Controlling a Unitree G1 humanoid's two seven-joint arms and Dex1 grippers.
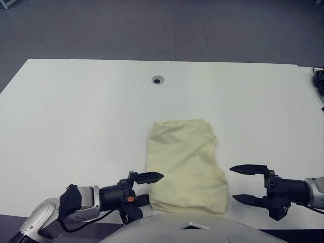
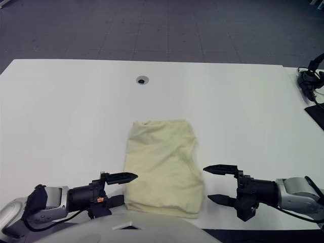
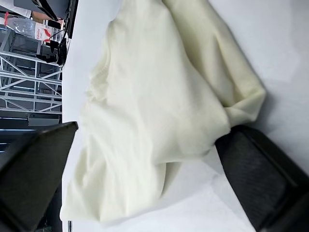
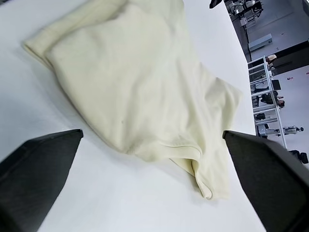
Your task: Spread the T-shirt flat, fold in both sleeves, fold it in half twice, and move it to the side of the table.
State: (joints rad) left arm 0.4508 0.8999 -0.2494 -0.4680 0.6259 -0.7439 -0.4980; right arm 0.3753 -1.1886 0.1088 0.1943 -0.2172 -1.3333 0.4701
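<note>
A pale yellow T-shirt (image 1: 186, 164) lies folded into a narrow rectangle near the front edge of the white table (image 1: 76, 111). My left gripper (image 1: 148, 189) is open at the shirt's near left corner, one finger above the cloth edge and one low beside it; the left wrist view shows the T-shirt (image 3: 159, 106) between its fingers (image 3: 260, 179). To the right of the shirt's near right corner my right gripper (image 1: 248, 183) is open and a little apart from the cloth. The T-shirt (image 4: 140, 87) lies ahead of it in the right wrist view.
A round cable hole (image 1: 158, 79) sits in the table behind the shirt. Dark cables and gear (image 2: 309, 81) lie at the table's far right edge. Bare table surface stretches left, right and behind the shirt.
</note>
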